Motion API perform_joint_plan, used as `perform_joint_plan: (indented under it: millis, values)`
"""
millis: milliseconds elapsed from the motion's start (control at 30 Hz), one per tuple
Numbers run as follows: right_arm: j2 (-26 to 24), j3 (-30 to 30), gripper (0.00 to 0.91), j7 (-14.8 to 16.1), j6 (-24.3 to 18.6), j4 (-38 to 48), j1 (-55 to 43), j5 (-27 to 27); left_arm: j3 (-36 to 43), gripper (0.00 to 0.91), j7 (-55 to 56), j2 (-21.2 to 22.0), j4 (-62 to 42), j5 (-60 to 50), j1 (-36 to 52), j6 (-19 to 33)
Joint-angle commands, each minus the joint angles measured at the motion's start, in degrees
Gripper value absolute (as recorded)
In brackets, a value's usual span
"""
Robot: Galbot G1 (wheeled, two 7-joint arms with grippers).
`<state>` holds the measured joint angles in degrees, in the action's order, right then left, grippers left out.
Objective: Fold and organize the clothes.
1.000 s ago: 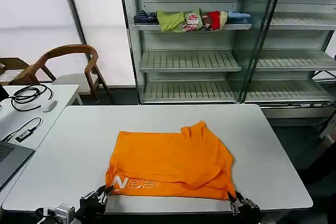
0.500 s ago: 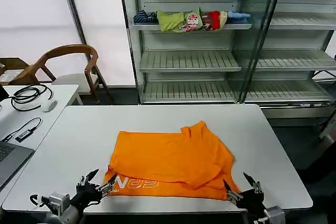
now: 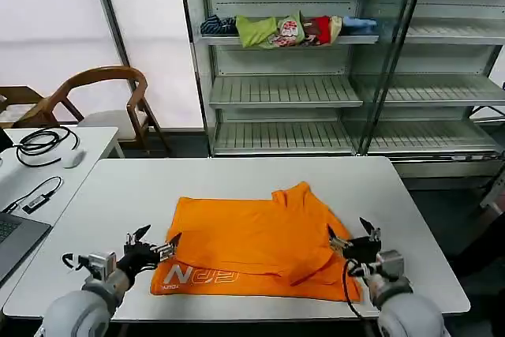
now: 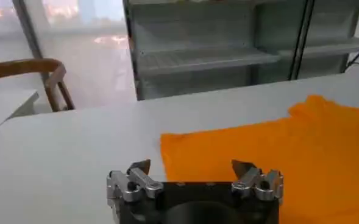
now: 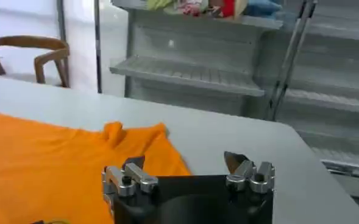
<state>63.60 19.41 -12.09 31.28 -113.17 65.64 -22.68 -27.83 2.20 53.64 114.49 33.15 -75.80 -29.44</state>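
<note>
So the orange T-shirt (image 3: pixel 256 246) is lying folded on the white worktop (image 3: pixel 237 179), toward the near edge, with the white lettering (image 3: pixel 201 276) showing along its near-left strip. A bit of collar or sleeve sticks up at the far side.

The left hand (image 3: pixel 151 244) sits at the shirt's near-left corner, fingers spread wide, holding nothing. From the left wrist view (image 4: pixel 194 167) the shirt edge is just beyond it.

The right hand (image 3: pixel 353 236) is over the right edge of the shirt, also spread wide and empty (image 5: pixel 185 163).

There's a pile of garments (image 3: pixel 288 31) on the shelf (image 3: pixel 284 92) at the far side, and a wooden chair (image 3: pixel 99 96) far left.
</note>
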Motion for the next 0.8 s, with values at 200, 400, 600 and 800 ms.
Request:
perform_joint_plan:
  millis: [200,400,600,800]
  values:
    - [6.7,-9.0,0.907,-2.5,1.8,20.8,-23.1,-1.9,11.7,0.907,-1.2,1.2,-20.8,0.6,22.6,0.3]
    - [9.5,-10.9,0.907,-2.6,1.3,30.0,-27.5,-1.3,14.1,0.907,-2.2,2.6,-27.5,0.2,26.5,1.6]
    - [12.0,-11.4,0.907,-2.2,0.2,35.8,-29.4,0.5,15.8,0.907,-3.0,3.8,-32.1,-0.7,29.6,2.1]
    - [14.8,-11.1,0.907,-1.8,-1.7,40.9,-31.1,1.5,16.4,0.907,-3.5,4.6,-35.0,-1.1,31.5,2.6]
